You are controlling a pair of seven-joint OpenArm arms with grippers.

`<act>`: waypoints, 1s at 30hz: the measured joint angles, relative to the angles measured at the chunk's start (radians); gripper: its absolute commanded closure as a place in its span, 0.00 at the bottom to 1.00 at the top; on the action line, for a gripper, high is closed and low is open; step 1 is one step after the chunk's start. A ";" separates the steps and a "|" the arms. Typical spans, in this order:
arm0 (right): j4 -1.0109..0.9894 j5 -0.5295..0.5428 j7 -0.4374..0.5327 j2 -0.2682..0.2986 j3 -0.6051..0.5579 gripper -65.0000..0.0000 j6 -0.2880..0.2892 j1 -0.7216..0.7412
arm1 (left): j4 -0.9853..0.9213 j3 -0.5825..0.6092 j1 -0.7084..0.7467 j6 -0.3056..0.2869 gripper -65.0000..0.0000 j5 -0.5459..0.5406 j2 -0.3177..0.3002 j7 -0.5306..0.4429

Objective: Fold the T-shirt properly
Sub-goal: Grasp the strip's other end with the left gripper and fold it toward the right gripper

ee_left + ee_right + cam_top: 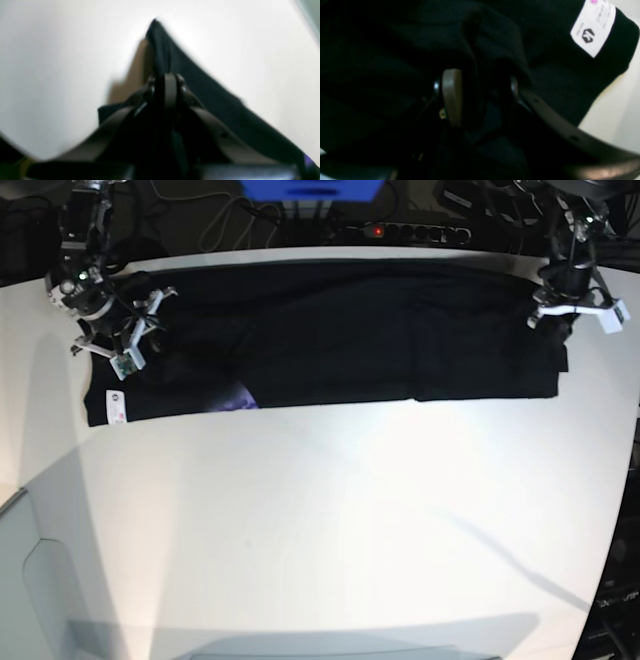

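We have the large plain black cloth T-shirt (340, 340) lying as a long band along the far edge of the white worktop (320, 520), running almost from the far left corner to the far right corner, with a small white tag (116, 406) and a flash of purple print (235, 395) at its left end. Our left gripper (167, 77) sits at the right end of the band, jaws pressed together on a raised peak of black cloth. Our right gripper (476, 86) is down at the other end, near the tag, jaws apart, with a ridge of fabric standing between its fingers (452, 97); we cannot tell whether it truly holds that ridge.

Here is the worry: if our left arm lifts while the right has no real hold, the band swings round and the fold goes crooked. The left pinch also looks thin, so one layer may slip free. And that bunched cloth around the right gripper could drag and wrinkle.
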 measured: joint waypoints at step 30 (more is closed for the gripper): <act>0.004 0.000 -0.011 0.000 0.000 0.66 0.000 0.006 | 0.026 1.161 -0.146 -0.002 1.00 0.594 0.003 0.012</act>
